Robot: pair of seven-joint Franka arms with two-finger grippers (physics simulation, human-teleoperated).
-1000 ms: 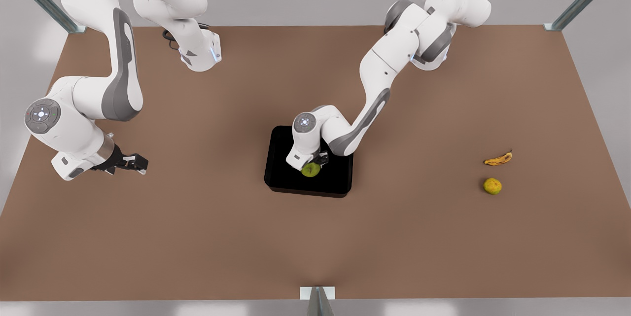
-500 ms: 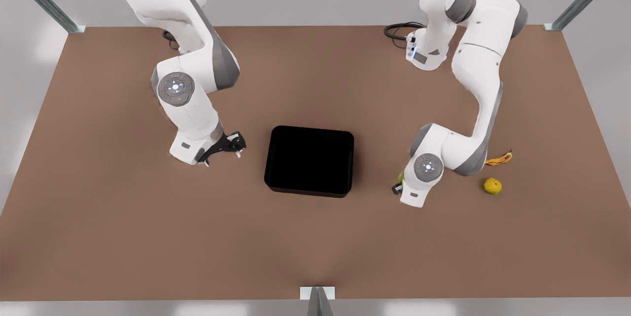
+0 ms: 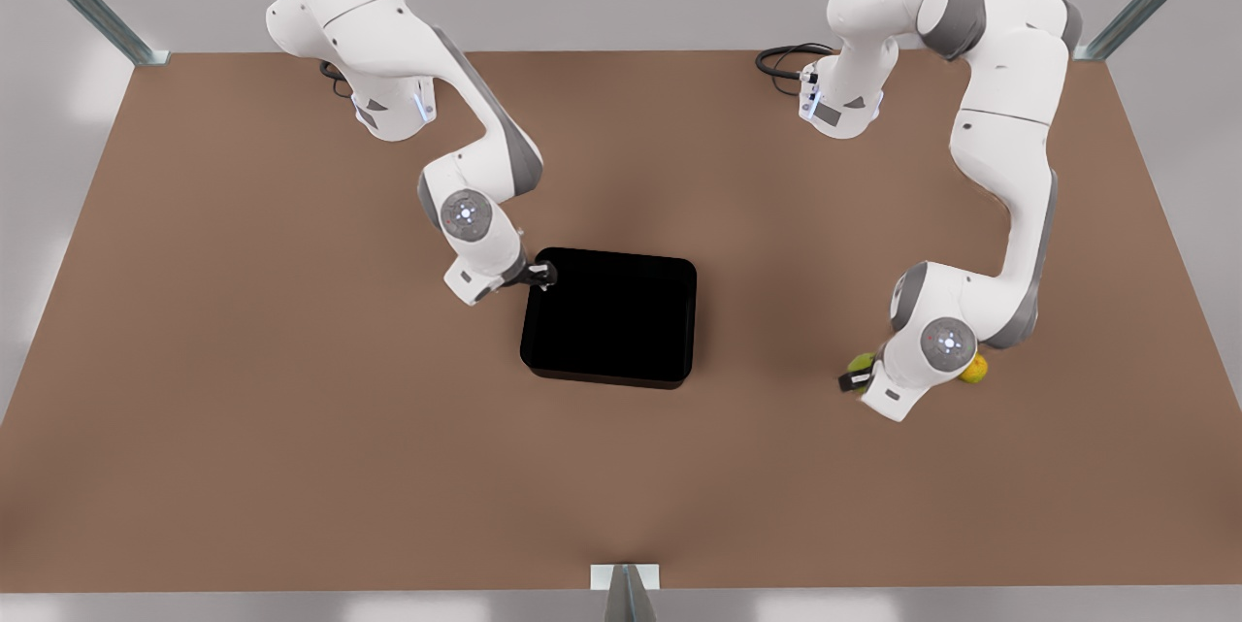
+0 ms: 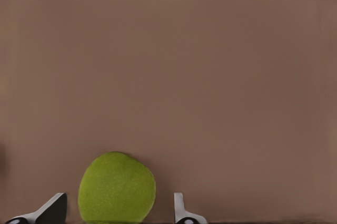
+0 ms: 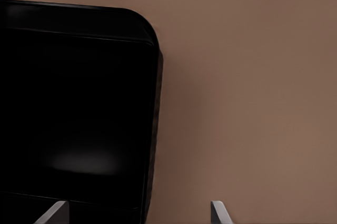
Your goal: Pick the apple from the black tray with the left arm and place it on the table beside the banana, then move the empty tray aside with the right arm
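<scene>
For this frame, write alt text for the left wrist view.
A yellow-green apple sits between the left hand's two open fingertips, not clamped, with gaps on both sides. Plain brown table spreads beyond it.

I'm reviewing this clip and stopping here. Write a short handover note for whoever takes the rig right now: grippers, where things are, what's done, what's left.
Left gripper: open, fingers either side of the apple, which appears to rest on the table, on the front view's right, next to the orange-yellow fruit. Banana hidden behind that arm.
Right gripper: open, at the far corner of the black tray on the front view's left, straddling the rim, not gripping.
Done: apple out of the tray; tray empty.
Left: back the left arm off, grip the rim, move the tray aside.
</scene>
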